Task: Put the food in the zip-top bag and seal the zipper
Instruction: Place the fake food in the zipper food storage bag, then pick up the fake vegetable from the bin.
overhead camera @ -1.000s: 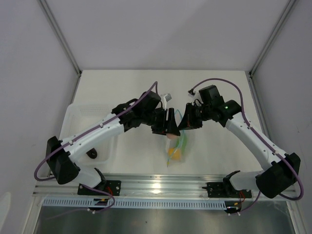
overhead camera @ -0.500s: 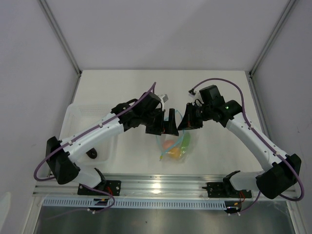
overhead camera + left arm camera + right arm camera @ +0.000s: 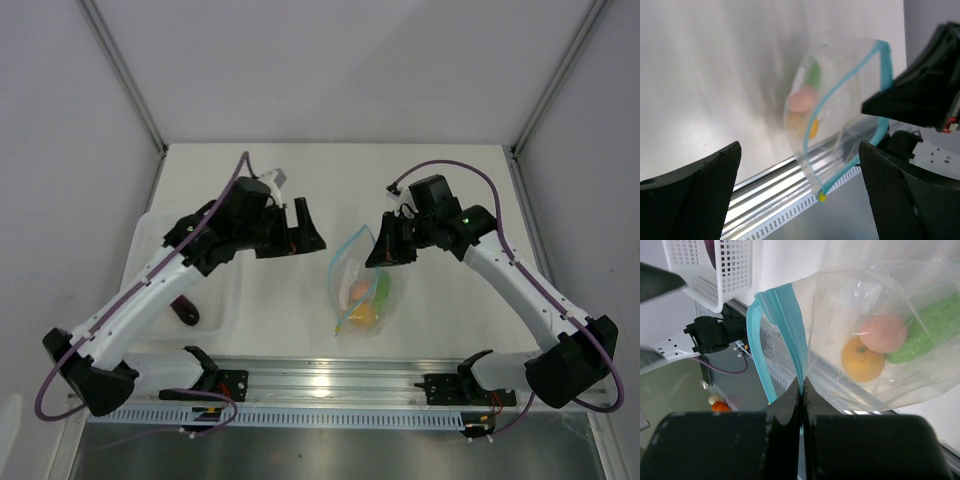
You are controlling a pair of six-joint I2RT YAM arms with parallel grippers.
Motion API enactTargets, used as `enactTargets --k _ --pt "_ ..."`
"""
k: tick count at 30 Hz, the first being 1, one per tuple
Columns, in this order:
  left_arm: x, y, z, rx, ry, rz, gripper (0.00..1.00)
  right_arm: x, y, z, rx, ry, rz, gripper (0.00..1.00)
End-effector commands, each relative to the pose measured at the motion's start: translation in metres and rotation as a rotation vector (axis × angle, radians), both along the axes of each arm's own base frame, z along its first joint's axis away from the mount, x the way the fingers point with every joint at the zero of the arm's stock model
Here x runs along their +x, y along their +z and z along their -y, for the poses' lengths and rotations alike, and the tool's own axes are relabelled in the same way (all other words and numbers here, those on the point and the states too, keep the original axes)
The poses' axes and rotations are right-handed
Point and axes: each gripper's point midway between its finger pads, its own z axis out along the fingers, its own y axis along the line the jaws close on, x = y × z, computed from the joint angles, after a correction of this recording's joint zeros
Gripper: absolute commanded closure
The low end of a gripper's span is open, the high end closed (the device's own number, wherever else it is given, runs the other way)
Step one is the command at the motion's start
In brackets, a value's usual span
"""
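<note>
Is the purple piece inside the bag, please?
No, the bag holds the pink piece, yellow piece and green piece, while the purple piece lies in the basket.

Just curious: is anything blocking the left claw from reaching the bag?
Nothing visible: only bare table lies between the open left claw and the zip-top bag, whose zipper the right claw pinches.
</note>
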Motion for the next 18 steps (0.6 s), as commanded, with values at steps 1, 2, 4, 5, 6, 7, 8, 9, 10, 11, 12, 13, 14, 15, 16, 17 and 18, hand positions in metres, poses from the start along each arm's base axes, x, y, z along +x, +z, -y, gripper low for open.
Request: enactTargets --k 1,2,4,5,6,7,8,9,10,11,12,13,14,15,16,17,18 --pt "0.013 0.000 -0.065 0.061 0.215 0.032 0.01 -0.002 0.003 0.000 0.009 0.023 0.023 1.00" --pt "0.015 -0.012 -0.080 0.084 0.273 0.006 0.01 -0.001 0.002 -0.001 0.010 0.023 0.020 1.00" --pt "0.021 -0.021 -0.125 0.147 0.434 -0.013 0.01 -0.002 -0.002 -0.002 0.008 0.036 0.010 1.00" --pt "0.022 -0.025 -0.140 0.166 0.483 -0.025 0.00 -0.001 -0.002 -0.002 0.008 0.036 0.011 1.00" --pt "0.024 -0.036 -0.162 0.198 0.556 -0.054 0.00 -0.001 -0.003 -0.002 0.005 0.039 0.010 1.00" --pt "0.021 -0.040 -0.176 0.223 0.596 -0.059 0.00 0.000 -0.005 -0.002 0.003 0.044 0.010 1.00" --pt "0.018 -0.051 -0.188 0.253 0.621 -0.085 0.01 0.000 -0.007 -0.002 0.001 0.047 0.005 1.00" --pt "0.020 -0.055 -0.207 0.263 0.689 -0.102 0.00 0.000 -0.008 -0.003 0.001 0.052 0.007 1.00" --pt "0.017 -0.064 -0.216 0.275 0.710 -0.127 0.00 0.000 -0.011 -0.003 -0.005 0.058 0.000 1.00" --pt "0.016 -0.066 -0.224 0.276 0.728 -0.130 0.00 0.000 -0.013 -0.003 -0.003 0.063 -0.003 1.00" --pt "0.014 -0.075 -0.242 0.280 0.791 -0.162 0.00 0.000 -0.014 -0.003 -0.006 0.068 -0.008 1.00" --pt "0.011 -0.082 -0.248 0.282 0.810 -0.183 0.01 0.000 -0.016 -0.003 -0.007 0.072 -0.011 1.00" --pt "0.011 -0.084 -0.257 0.275 0.839 -0.185 0.01 0.000 -0.018 -0.003 -0.011 0.076 -0.017 1.00" --pt "0.006 -0.094 -0.269 0.281 0.888 -0.218 0.01 -0.001 -0.021 -0.004 -0.009 0.084 -0.025 1.00" --pt "0.005 -0.097 -0.275 0.286 0.908 -0.226 0.01 -0.001 -0.022 -0.003 -0.010 0.085 -0.028 1.00" --pt "0.002 -0.100 -0.284 0.316 0.939 -0.235 0.01 -0.001 -0.025 -0.003 -0.013 0.090 -0.033 1.00" --pt "-0.001 -0.104 -0.291 0.341 0.964 -0.249 0.01 -0.002 -0.025 -0.004 -0.010 0.095 -0.037 1.00"
